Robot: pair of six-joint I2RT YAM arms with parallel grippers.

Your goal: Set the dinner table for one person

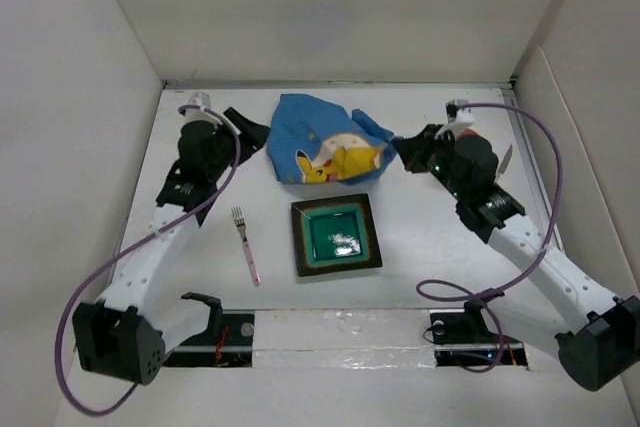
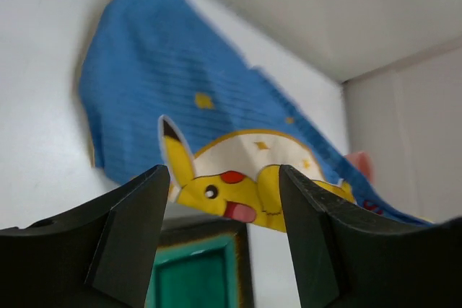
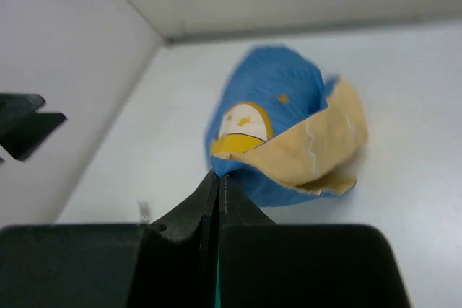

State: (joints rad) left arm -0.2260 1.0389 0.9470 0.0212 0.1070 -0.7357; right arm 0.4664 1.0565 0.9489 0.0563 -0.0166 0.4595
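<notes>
A blue cartoon-printed cloth mat hangs from my right gripper over the back middle of the white dinner table. My right gripper is shut on the mat's right corner; in the right wrist view the closed fingertips pinch the blue edge of the mat, its tan underside folded up. My left gripper is open and empty just left of the mat; its view shows the mat beyond the open fingers. A square green plate sits at centre. A pink-handled fork lies left of it.
White walls enclose the table on the left, back and right. A purple cable loops from each arm; the right one lies on the table near the front. The plate's corner shows in the left wrist view.
</notes>
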